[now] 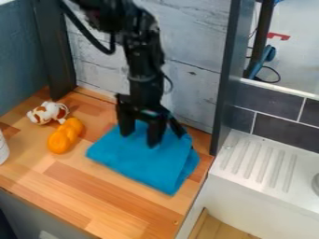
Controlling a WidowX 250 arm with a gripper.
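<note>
the step in hand looks to be the handling of the blue cloth [146,163], either just ahead of a grip or just after a release; one moment alone does not settle which. the cloth lies on the wooden counter [93,186], near its right end, in a loosely folded heap with its long front edge slanting down to the right. the black gripper [139,139] hangs over the back part of it, its two fingers apart, with blue fabric showing in the gap and nothing clearly clamped. if a grip is wanted, the next move calls for lowering onto a raised fold and closing evenly, catching enough fabric that it does not slip out; if not, a straight lift with the fingers wide would keep from dragging the cloth. off to the left sit an orange toy [60,140] and, just behind it, a white and brown toy [45,113]. the fingers cover some of the cloth's back edge, so its folds there are hard to follow, and whether the tips press into it cannot be told. a white object [3,148] is cut off at the left edge, too little of it showing to name.
</note>
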